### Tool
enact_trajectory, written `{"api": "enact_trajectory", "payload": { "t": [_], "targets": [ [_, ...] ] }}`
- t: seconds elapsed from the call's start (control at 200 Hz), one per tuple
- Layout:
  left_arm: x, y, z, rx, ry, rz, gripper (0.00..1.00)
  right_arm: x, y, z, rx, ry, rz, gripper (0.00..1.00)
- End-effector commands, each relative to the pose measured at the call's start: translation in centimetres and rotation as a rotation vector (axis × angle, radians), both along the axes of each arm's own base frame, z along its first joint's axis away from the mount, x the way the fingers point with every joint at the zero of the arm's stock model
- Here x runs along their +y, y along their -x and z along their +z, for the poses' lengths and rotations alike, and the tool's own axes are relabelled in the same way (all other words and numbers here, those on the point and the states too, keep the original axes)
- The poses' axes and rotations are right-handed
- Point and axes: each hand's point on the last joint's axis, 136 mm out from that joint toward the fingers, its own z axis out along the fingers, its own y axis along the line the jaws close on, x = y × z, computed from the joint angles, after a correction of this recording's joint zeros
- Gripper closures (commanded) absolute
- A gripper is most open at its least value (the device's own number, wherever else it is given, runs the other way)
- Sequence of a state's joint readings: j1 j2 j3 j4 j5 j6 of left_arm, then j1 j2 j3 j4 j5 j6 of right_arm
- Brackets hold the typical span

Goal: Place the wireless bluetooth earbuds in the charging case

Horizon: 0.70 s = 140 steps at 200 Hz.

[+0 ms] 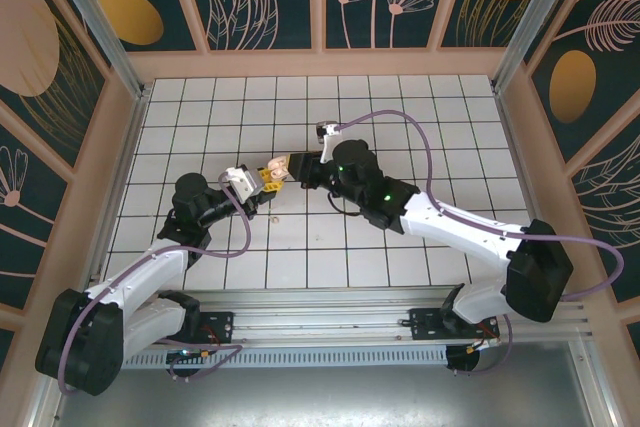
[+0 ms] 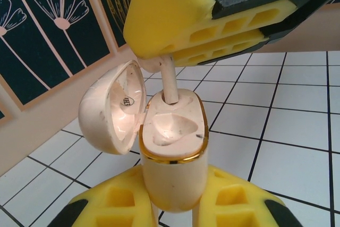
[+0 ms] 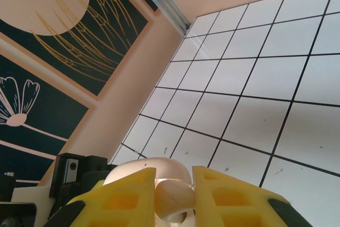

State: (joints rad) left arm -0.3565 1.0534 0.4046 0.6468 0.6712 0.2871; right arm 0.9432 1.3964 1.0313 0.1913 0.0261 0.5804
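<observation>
Tiled table point(image 1: 420, 107): both arms meet near its middle, a little toward the left edge.

Left gripper point(image 2: 172, 201): clamped round the base of the cream charging case point(image 2: 172, 152), held upright above the tiles. The lid point(image 2: 110, 107) is swung open.

Right gripper point(image 3: 174, 191): pinched on a cream earbud point(image 2: 169, 81), with the stem tip just inside the far socket.

Step in hand, as judged: seating this bud. The other socket looks empty.

Next move: press straight down along the socket, then release. A tilted stem could jam.
</observation>
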Motion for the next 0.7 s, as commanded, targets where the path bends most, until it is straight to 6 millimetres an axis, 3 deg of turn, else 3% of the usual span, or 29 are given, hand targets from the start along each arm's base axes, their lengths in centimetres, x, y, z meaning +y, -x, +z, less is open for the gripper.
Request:
{"api": "enact_trajectory", "payload": {
  "t": [0.0, 0.245, 0.591, 0.696],
  "targets": [
    [-0.2, 0.5, 2.2, -0.07, 0.04, -0.014, 0.93, 0.3, -0.1, -1.1, -0.01, 0.061, -0.015, 0.79],
    [0.0, 0.5, 2.6, -0.079, 0.049, -0.004, 0.93, 0.5, 0.1, -2.2, 0.0, 0.126, -0.03, 0.78],
    [-0.1, 0.6, 2.7, -0.078, 0.052, -0.009, 0.93, 0.0, -0.2, -1.5, -0.029, 0.151, -0.064, 0.78],
    [-0.1, 0.6, 2.6, -0.075, 0.053, -0.01, 0.93, 0.3, 0.2, -1.5, -0.024, 0.134, -0.04, 0.73]
  ]
}}
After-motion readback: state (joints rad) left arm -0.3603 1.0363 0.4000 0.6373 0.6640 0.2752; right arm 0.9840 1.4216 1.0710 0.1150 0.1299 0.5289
